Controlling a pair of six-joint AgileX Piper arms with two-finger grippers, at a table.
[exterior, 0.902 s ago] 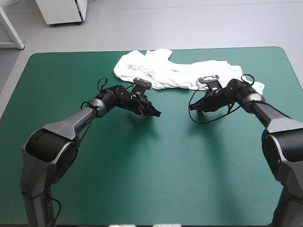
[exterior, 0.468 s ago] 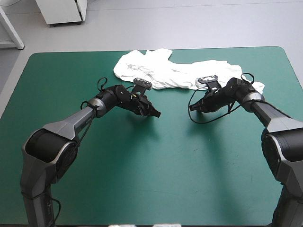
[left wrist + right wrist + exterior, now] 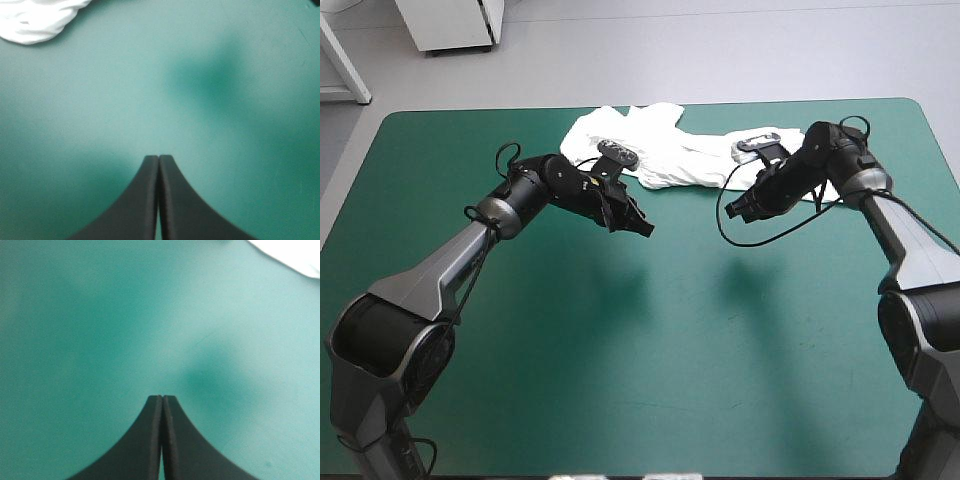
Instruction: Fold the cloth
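Left pincer (image 3: 645, 229) closed, empty, hovering over bare table (image 3: 650, 360). White T-shirt (image 3: 670, 155) lies crumpled near the far edge, beyond both pincers. Right pincer (image 3: 732, 211) closed, empty, just short of T-shirt's right end.

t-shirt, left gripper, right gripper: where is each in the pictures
T-shirt (image 3: 685, 158), high view, middle of the crumpled white fabric.
left gripper (image 3: 159, 159), left wrist view, tip where its shut jaws meet.
right gripper (image 3: 162, 398), right wrist view, tip where its shut jaws meet.

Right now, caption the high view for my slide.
Both shut, the black-fingered left gripper and right gripper hang above teal-green cover, crumpled white T-shirt lying beyond.
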